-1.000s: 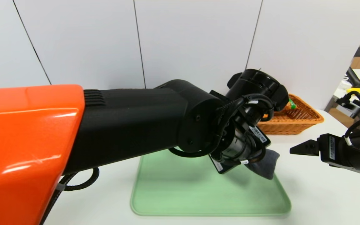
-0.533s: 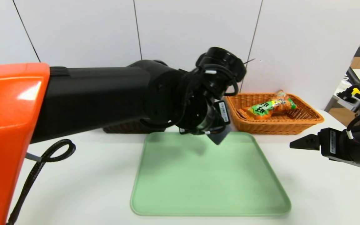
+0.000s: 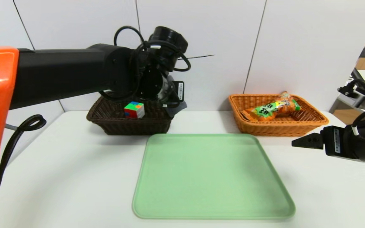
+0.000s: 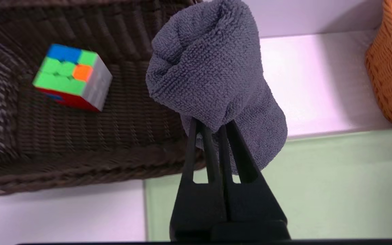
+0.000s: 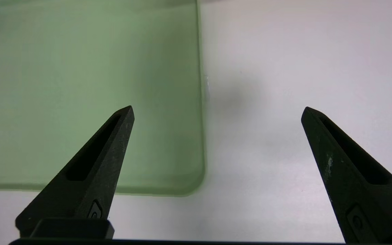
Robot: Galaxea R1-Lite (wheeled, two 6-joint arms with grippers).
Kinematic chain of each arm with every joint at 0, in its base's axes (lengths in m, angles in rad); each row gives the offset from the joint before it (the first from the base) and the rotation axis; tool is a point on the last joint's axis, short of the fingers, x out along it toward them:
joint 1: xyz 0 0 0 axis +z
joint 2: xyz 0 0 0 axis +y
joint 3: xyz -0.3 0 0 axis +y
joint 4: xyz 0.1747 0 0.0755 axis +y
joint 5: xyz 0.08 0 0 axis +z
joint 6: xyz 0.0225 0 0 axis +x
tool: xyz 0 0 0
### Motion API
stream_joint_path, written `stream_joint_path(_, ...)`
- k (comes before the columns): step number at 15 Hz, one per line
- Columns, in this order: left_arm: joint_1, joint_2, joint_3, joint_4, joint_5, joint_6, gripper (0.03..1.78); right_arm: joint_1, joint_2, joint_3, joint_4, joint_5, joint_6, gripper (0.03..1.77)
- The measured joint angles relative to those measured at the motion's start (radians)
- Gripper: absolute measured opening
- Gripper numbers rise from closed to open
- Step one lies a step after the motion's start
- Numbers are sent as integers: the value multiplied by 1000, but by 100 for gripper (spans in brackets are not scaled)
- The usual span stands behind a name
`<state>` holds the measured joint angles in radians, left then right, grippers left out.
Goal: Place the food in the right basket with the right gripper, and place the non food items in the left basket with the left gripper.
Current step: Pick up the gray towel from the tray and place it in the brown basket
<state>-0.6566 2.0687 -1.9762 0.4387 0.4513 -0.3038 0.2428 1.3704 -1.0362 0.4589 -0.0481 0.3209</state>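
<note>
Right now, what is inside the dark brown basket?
A colorful puzzle cube sits inside the dark brown basket. The gray cloth covers part of the basket, so nothing there shows.

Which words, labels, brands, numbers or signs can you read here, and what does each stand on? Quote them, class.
None can be quoted with certainty.
Snack bag: dark characters on green, too small to read.
Left gripper: white barcode label, too small to read.
Right gripper: white barcode label, too small to read.
</note>
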Motion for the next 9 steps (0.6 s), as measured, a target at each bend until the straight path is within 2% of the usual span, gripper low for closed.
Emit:
stream_joint_path(5,47,-24,1,-24,2,89,6,19,-7,-35,-1,1,-96,170)
stream_joint_path(9,111,-23,11,-18,42,129,6,16,-4,-74,6,-4,-135,170)
